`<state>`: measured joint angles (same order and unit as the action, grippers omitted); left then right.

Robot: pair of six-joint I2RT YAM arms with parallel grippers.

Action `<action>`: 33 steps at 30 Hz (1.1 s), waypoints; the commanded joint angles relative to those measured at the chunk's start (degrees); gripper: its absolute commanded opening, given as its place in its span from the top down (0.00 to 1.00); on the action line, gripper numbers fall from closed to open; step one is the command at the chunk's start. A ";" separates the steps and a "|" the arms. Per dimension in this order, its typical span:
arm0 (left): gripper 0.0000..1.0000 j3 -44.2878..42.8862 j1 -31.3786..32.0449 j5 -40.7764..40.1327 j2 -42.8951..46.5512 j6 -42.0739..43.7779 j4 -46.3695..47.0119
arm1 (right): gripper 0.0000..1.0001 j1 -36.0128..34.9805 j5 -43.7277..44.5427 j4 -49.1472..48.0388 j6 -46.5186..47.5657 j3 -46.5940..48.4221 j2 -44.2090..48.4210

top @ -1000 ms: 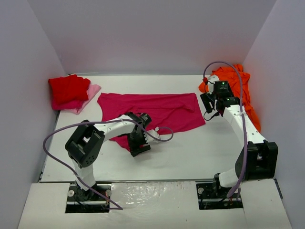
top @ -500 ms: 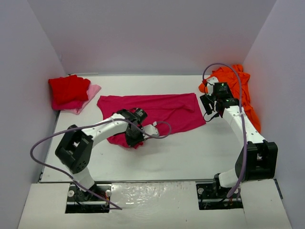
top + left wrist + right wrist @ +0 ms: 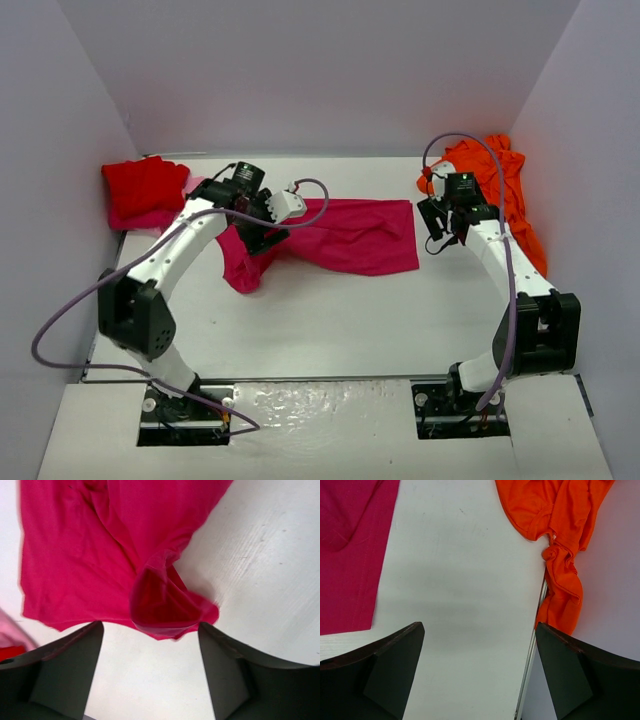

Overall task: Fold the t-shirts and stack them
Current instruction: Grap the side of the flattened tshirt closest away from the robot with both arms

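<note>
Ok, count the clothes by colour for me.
red t-shirt, folded: 1
light pink cloth, under the red one: 1
magenta t-shirt, spread out: 1
orange t-shirt, bunched up: 1
Total: 4

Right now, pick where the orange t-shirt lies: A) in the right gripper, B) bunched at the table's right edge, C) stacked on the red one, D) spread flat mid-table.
B: the orange t-shirt lies crumpled along the right edge of the table, apart from the open right gripper.
</note>
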<state>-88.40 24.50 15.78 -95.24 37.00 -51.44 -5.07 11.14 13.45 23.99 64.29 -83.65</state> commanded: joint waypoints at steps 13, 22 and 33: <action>0.15 2.45 -3.10 -4.49 -6.83 -5.19 14.25 | 0.07 -1.47 1.22 -3.51 0.10 0.35 -0.59; 0.14 6.09 -2.72 -5.00 -3.82 -5.26 14.48 | 0.06 -4.14 2.21 -3.65 -0.57 0.10 -1.88; 0.15 8.84 4.09 -8.31 -6.23 -4.69 16.49 | 0.07 -4.33 2.05 -3.78 -0.61 -0.43 -2.22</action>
<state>-80.24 25.50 9.70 -101.00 32.18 -37.52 -9.43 11.64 12.10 24.01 63.67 -86.12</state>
